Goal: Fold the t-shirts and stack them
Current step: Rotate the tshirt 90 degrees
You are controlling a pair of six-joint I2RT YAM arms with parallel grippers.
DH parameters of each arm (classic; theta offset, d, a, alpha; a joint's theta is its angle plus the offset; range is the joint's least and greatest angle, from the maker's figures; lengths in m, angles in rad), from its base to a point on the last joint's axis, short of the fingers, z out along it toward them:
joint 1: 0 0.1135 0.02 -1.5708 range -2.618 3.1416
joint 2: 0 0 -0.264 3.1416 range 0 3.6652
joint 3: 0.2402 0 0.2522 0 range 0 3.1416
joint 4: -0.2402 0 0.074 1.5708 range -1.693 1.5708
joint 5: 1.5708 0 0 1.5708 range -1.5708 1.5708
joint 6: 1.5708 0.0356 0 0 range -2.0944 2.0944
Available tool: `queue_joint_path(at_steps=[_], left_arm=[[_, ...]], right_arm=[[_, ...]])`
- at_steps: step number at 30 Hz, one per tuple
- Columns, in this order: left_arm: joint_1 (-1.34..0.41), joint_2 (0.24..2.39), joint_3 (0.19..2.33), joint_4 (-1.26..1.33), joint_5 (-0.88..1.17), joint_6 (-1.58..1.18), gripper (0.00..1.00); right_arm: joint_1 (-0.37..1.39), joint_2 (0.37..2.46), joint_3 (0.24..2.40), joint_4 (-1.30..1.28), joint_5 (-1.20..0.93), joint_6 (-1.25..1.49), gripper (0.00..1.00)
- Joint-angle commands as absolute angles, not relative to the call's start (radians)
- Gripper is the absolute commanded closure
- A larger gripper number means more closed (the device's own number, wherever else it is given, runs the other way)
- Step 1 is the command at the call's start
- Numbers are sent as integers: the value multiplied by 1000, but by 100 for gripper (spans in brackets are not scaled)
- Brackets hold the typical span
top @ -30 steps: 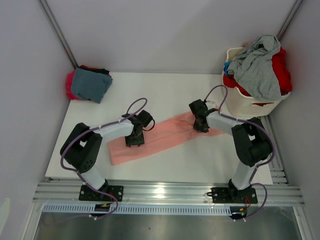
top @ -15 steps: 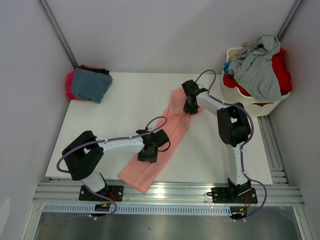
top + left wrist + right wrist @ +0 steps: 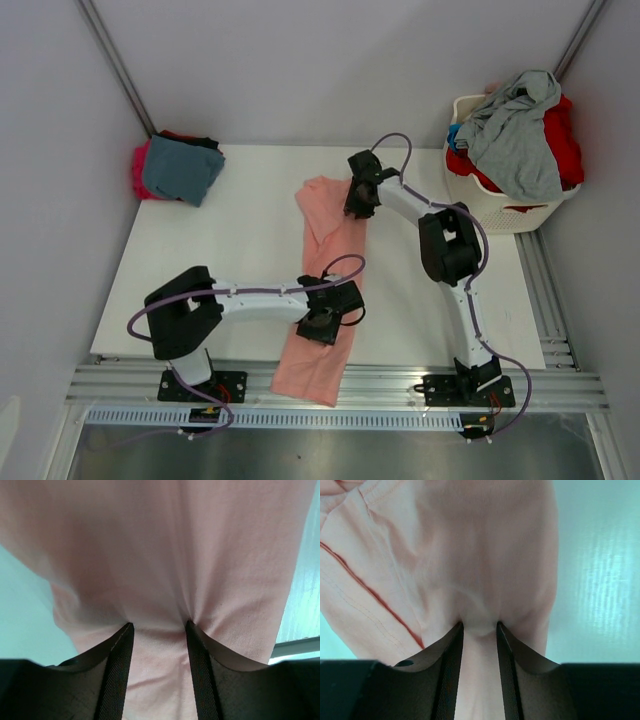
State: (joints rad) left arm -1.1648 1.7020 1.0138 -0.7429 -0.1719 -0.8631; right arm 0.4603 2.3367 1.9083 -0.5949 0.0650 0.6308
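A long, folded salmon-pink t-shirt (image 3: pixel 322 255) lies stretched from the far middle of the white table (image 3: pixel 200 250) to its near edge, and its near end hangs over the metal rail. My left gripper (image 3: pixel 325 322) is partly open on the near part of it. In the left wrist view pink cloth (image 3: pixel 160 555) puckers between the black fingers (image 3: pixel 120 665). My right gripper (image 3: pixel 360 196) is partly open on the shirt's far end; its wrist view shows cloth (image 3: pixel 470 555) bunched between the fingers (image 3: pixel 451 670), with a hem and a red seam line at the left.
Folded t-shirts, teal on top of magenta and black (image 3: pixel 178 168), are stacked at the far left corner. A white slotted laundry basket (image 3: pixel 497 207) at the far right holds grey (image 3: pixel 515 135) and red shirts. Grey walls enclose the table.
Both arms swung the pink shirt from lying slantwise across the table to running front to back. The left gripper moved nearer and to the right; the right gripper moved farther away and to the left.
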Motion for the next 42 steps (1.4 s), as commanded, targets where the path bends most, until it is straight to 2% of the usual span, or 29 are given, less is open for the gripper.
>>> queue_joint_path(at_steps=[1, 7, 14, 19, 25, 29, 31, 33, 36, 42], left_arm=[[-1215, 1700, 983, -770, -80, -868, 49], [-1233, 1609, 977, -818, -149, -891, 38], [-1235, 1510, 997, -911, -213, -923, 30], [-1235, 1411, 1022, -980, -279, -948, 5], [-1232, 1362, 1120, -1066, -437, -920, 1], [-1178, 1333, 1143, -1101, -517, -896, 1], [-1109, 1289, 1111, -1085, -519, -887, 1], [-1010, 1234, 1074, -1033, -480, -850, 1], [-854, 1093, 924, -867, -316, -801, 1], [-776, 931, 799, -703, -197, -733, 1]], right_arm=[[472, 2393, 1936, -558, 64, 609, 63], [479, 2309, 1875, -509, 167, 509, 58], [443, 2191, 1875, -548, 239, 416, 46], [448, 2042, 1796, -483, 245, 371, 40], [463, 1907, 1795, -564, 247, 393, 37], [500, 1738, 1619, -552, 287, 437, 37], [526, 1612, 1447, -493, 298, 449, 37], [537, 1533, 1340, -468, 307, 481, 37], [548, 1393, 1159, -449, 319, 517, 36], [568, 1139, 882, -434, 290, 587, 36]])
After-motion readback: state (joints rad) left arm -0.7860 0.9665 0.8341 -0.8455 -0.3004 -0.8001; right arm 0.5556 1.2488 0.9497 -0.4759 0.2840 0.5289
